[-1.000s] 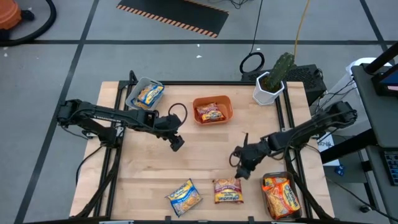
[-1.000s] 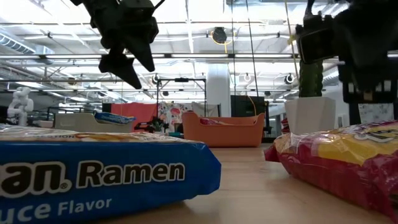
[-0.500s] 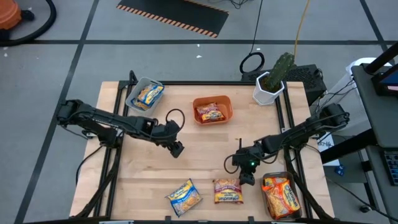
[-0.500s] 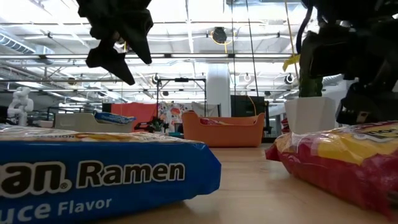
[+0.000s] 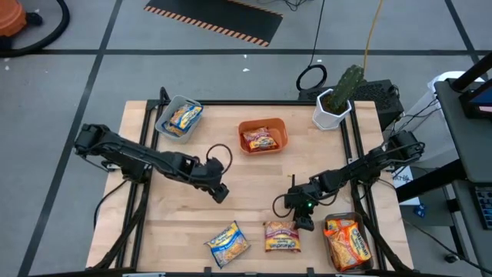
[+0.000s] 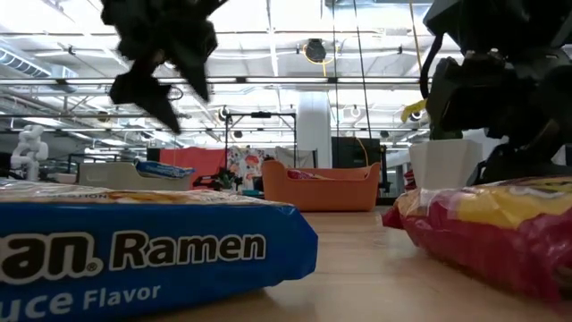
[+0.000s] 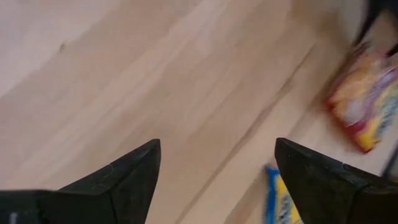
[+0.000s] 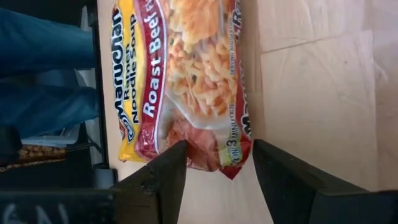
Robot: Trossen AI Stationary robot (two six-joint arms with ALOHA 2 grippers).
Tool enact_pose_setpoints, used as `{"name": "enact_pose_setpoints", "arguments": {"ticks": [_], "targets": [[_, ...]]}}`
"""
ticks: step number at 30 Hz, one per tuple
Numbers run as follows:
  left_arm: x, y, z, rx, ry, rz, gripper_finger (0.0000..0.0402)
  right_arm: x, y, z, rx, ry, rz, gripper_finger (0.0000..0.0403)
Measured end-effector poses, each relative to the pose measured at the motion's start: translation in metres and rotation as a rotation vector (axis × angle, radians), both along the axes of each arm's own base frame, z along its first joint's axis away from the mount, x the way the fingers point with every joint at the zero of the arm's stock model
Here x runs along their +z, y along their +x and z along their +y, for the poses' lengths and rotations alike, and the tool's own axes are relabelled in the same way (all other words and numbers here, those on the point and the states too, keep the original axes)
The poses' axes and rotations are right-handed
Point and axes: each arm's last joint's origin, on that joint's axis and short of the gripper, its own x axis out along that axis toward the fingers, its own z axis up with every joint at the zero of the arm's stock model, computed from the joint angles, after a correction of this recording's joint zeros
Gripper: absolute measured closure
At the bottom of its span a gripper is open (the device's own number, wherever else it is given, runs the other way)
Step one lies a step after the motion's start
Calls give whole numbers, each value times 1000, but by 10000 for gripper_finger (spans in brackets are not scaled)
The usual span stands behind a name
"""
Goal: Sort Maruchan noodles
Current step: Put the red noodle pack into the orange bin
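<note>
right hand [image 5: 302, 221] spread apart and empty, hovering right over the red roast beef packet [image 5: 281, 236] at the desk's [image 5: 254, 188] near edge, blue packet [image 5: 227, 243] beside it, left hand [image 5: 221, 193] wide open mid-desk holding nothing, orange bin [image 5: 263, 136] and grey bin [image 5: 178, 118] with packets at the back

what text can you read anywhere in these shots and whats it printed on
"an. Ramen" and "uce Flavor", cut off at the edge: blue packet, low view.
"Maruchan", "Ramen Noodle Soup", "Roast Beef", "3 minutes": red-and-yellow packet, right wrist view, just ahead of the open right gripper.
Print on packets in the orange bin and grey bin: too small to read.
</note>
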Motion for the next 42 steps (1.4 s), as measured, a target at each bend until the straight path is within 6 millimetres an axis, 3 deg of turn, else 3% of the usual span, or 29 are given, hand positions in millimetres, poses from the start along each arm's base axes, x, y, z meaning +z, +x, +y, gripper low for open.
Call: {"name": "enact_pose_setpoints", "arguments": {"ticks": [6,20,28,42], "targets": [[-9,4,-7,0,-11,14,85,0,-1,0,33,13,-8,250],[-14,15,-12,27,-23,-40,85,5,5,1,8,48,-59,394],[-13,17,-12,50,-10,-70,85,14,15,-8,-45,145,-112,402],[-8,25,-9,96,-13,-160,85,66,17,-46,-248,223,-317,403]]}}
